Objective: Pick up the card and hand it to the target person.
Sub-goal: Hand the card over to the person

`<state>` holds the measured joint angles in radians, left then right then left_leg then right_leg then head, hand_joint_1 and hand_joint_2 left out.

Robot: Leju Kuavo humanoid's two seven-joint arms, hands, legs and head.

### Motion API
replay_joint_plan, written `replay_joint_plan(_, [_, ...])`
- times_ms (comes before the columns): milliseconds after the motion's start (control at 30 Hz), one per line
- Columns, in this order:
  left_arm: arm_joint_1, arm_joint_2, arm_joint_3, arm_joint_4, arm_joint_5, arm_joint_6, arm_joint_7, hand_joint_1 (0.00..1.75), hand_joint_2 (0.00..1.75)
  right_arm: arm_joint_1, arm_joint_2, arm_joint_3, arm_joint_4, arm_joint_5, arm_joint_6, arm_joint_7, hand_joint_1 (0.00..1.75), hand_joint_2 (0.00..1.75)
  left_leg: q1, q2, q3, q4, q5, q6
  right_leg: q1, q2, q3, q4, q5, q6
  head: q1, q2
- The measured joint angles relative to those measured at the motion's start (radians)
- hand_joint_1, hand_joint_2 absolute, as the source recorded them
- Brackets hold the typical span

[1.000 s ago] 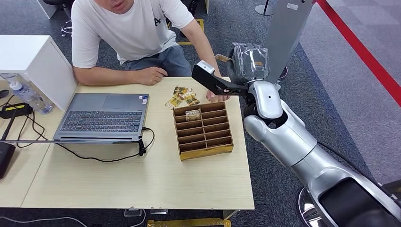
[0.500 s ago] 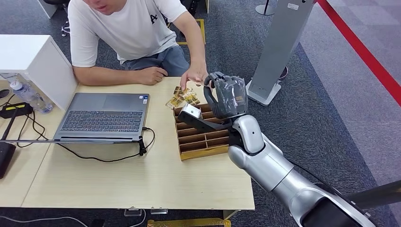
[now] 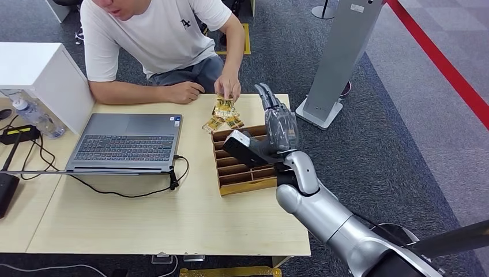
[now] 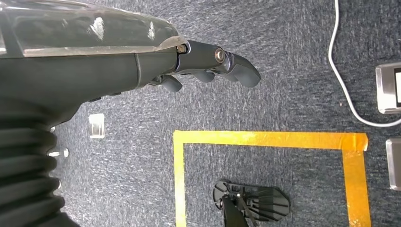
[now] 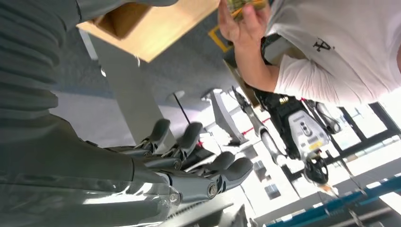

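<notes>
Print on person's card (image 3: 224, 105) too small

My right arm (image 3: 323, 213) reaches up and forward from the lower right of my head view, silver and bent at the wrist, with the forearm rising toward my right hand (image 3: 278, 122). That hand stands upright with its fingers (image 3: 266, 92) stretched out, close together and pointing away from me; it holds nothing. From the right wrist camera the same fingers (image 5: 189, 137) lie nearly straight, side by side, with nothing between them. My left hand (image 4: 142, 61) hangs low, its fingers (image 4: 236, 71) extended with a slight curl at the tips, and nothing is in its grasp.
</notes>
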<state>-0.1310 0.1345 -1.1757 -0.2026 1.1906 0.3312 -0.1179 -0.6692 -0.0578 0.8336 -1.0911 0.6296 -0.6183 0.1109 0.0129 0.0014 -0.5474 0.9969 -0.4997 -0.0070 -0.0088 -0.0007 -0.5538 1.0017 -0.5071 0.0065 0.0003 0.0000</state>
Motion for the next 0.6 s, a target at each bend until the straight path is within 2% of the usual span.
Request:
replay_joint_plan(133, [0.011,0.0,0.0,0.0,0.012,0.007,-0.007,0.0,0.0,0.051,-0.007,-0.034,-0.036,-0.295,0.102,-0.087,0.0,1.75,0.0,0.0,0.0,0.0,0.0,0.0,0.0,0.0,0.0,0.0,0.0,0.0,0.0,0.0])
replay_joint_plan(267, [0.019,0.001,0.001,0.0,0.018,0.01,-0.007,0.0,0.0,0.121,-0.024,-0.076,-0.082,-0.662,0.286,-0.185,0.0,1.75,0.0,0.0,0.0,0.0,0.0,0.0,0.0,0.0,0.0,0.0,0.0,0.0,0.0,0.0])
replay_joint_plan(400, [0.022,0.002,0.001,0.0,0.021,0.015,-0.005,0.0,0.0,0.193,-0.051,-0.108,-0.124,-0.945,0.456,-0.259,0.0,1.75,0.0,0.0,0.0,0.0,0.0,0.0,0.0,0.0,0.0,0.0,0.0,0.0,0.0,0.0])
replay_joint_plan(467, [0.022,0.003,0.001,0.0,0.022,0.017,-0.005,0.0,0.0,0.23,-0.066,-0.123,-0.147,-1.032,0.502,-0.287,0.0,1.75,0.0,0.0,0.0,0.0,0.0,0.0,0.0,0.0,0.0,0.0,0.0,0.0,0.0,0.0])
replay_joint_plan(600, [0.023,0.004,0.002,0.0,0.024,0.021,-0.005,0.0,0.0,0.297,-0.095,-0.152,-0.198,-1.107,0.535,-0.312,0.0,1.75,0.0,0.0,0.0,0.0,0.0,0.0,0.0,0.0,0.0,0.0,0.0,0.0,0.0,0.0])
